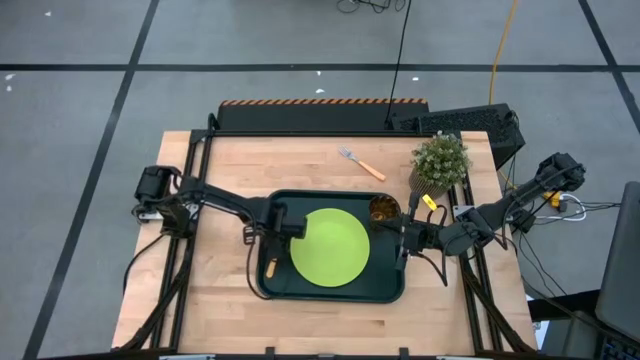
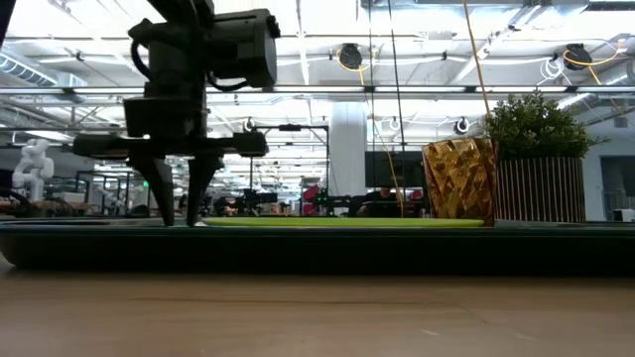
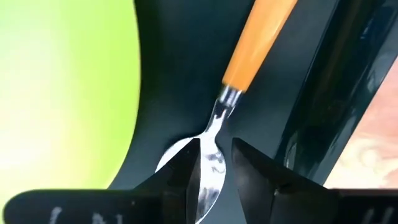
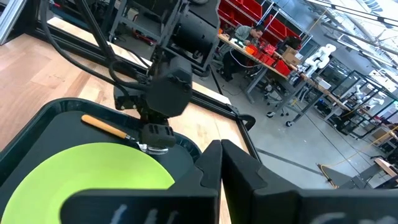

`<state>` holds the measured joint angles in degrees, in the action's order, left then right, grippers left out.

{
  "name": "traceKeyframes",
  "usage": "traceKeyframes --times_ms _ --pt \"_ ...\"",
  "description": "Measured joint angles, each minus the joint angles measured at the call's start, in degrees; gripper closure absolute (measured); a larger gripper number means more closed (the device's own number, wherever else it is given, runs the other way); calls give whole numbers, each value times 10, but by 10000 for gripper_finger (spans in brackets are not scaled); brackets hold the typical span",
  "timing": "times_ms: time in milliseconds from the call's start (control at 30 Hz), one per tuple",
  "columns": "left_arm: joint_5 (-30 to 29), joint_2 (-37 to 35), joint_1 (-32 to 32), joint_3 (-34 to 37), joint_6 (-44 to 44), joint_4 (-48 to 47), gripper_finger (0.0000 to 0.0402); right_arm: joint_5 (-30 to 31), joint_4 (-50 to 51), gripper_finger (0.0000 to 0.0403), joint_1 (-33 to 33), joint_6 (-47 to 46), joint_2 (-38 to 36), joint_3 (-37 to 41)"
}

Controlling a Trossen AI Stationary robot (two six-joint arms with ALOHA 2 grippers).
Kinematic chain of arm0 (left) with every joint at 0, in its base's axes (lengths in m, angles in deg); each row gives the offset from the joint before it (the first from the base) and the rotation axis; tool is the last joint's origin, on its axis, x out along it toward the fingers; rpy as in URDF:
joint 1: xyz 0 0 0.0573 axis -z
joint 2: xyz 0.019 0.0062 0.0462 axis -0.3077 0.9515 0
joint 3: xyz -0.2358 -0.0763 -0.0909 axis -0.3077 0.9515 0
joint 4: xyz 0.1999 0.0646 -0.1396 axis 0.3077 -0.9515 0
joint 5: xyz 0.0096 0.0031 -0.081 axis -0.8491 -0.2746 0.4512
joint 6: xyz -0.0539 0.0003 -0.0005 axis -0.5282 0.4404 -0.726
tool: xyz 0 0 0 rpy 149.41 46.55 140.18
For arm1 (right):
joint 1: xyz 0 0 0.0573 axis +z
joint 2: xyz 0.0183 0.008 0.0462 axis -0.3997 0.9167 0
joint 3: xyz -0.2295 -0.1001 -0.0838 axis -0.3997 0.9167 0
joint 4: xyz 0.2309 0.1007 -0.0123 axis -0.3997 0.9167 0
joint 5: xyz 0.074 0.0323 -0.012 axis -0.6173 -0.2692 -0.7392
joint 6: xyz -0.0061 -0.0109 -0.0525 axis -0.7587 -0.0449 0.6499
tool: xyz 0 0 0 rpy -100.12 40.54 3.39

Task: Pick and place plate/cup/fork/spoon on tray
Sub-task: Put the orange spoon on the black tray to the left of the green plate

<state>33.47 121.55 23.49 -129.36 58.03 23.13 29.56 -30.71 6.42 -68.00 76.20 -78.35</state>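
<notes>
1. High view: the tray (image 1: 262,283) sits mid-table and carries the plate (image 1: 329,248) at its centre, the cup (image 1: 382,209) in its far right corner and the spoon (image 1: 268,266) along its left edge. The fork (image 1: 361,163) lies off the tray, on the table (image 1: 230,165) near the far edge, beside the plant (image 1: 440,160). I judge the fork light, stiff and thin; I would take it at the orange handle, where the metal is not slick.
2. Low view: the left gripper (image 2: 183,220) reaches down to the tray floor by the plate's left rim. Behind the table is a workshop with shelving and ceiling lights.
3. Left wrist view: my left fingers (image 3: 176,183) stand slightly apart on either side of the spoon's bowl, which lies flat on the tray; I cannot tell whether they pinch it.
4. Right wrist view: the right gripper (image 4: 221,163) is clenched on nothing, waiting above the tray's right edge. A person sits at a bench far behind.
</notes>
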Motion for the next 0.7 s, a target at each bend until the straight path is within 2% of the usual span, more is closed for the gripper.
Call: traceKeyframes --times_ms 233,433,700 --pt "-5 0 -7 0 52 6 311 0 0 403 0 0 0 0" --pt "-56 0 -19 0 96 26 311 0 0 403 0 0 0 0" --pt "-90 -1 -35 -1 136 79 311 0 0 403 0 0 0 0"
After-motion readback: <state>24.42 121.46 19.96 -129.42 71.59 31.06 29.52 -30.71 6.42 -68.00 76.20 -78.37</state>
